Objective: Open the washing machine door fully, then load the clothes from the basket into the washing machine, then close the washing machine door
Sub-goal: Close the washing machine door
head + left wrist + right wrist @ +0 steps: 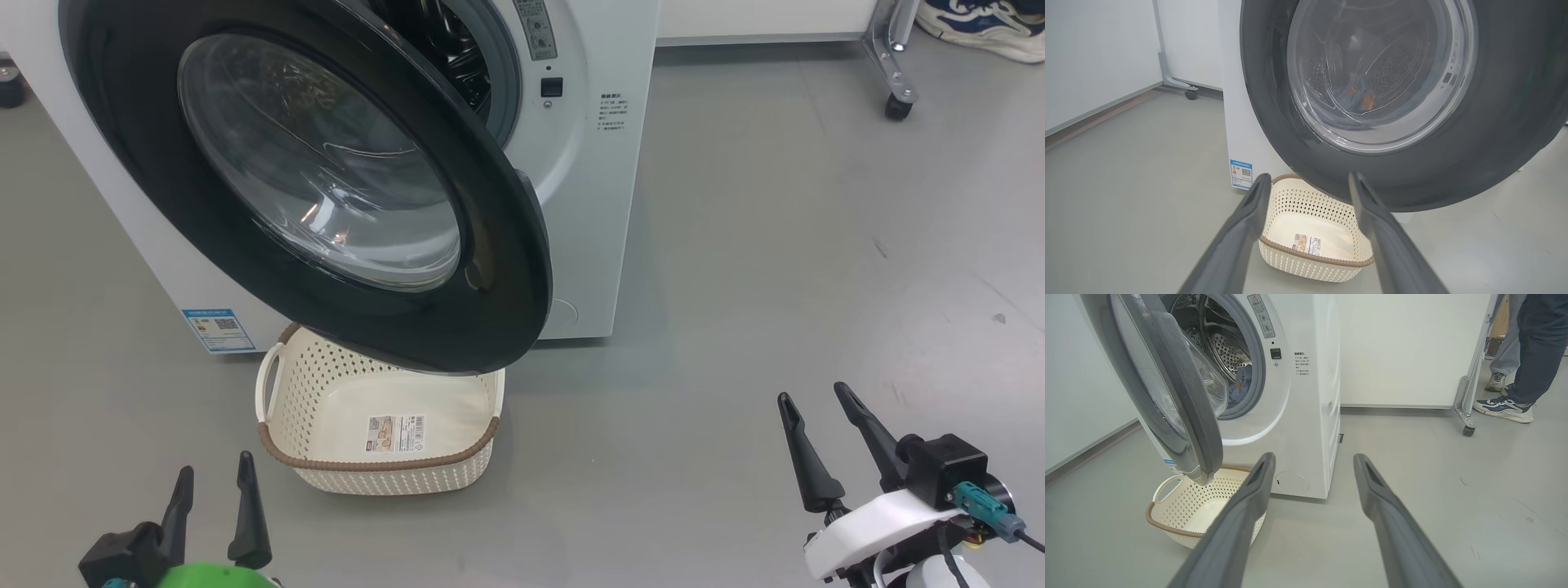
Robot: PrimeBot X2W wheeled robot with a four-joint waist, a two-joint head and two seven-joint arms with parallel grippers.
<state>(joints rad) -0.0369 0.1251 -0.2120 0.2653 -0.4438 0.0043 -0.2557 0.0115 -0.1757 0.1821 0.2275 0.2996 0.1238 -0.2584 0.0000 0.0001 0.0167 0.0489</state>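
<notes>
L gripper (215,465): mine, low left in head view. Fingers spread wide, nothing betw. them. It hangs over the grey floor (735,327) near the basket's front-left corner, not touching it.
R gripper (813,394): mine, low right in head view. Fingers likewise apart, holding nothing. It's over bare floor, well apart from basket & washer.
L wrist view: my two fingers (1237,237) frame the basket, tips aimed toward the door's lower rim.
R wrist view: my fingers (1392,522) point at the washer's lower front. The left one overlaps the basket's near side in the pic.
Washer door (506,269): glossy black ring w/ bulging clear glass bowl. It's part-open, free edge swung out from the front on head view's right. Its lower edge hangs over the basket's far end; can't tell if they touch.
Washer (588,204): white front-loader on the floor. Grey gasket (1259,375) & perforated steel drum (1220,347) show past the door. Blue sticker (219,329) at lower left corner.
Clothes (1241,386): light-blue fabric w/ orange-brown print, lying low in the drum just behind the gasket. Also seen thru the door glass in L wrist view.
Basket (375,467): cream perforated plastic, brown woven-look rim, on the floor right in front of the washer. Label sticker (396,433) on its inside bottom.
Backgrnd: a person's legs & sneakers (1504,408) at far right, beside a wheeled metal frame (1466,404).
</notes>
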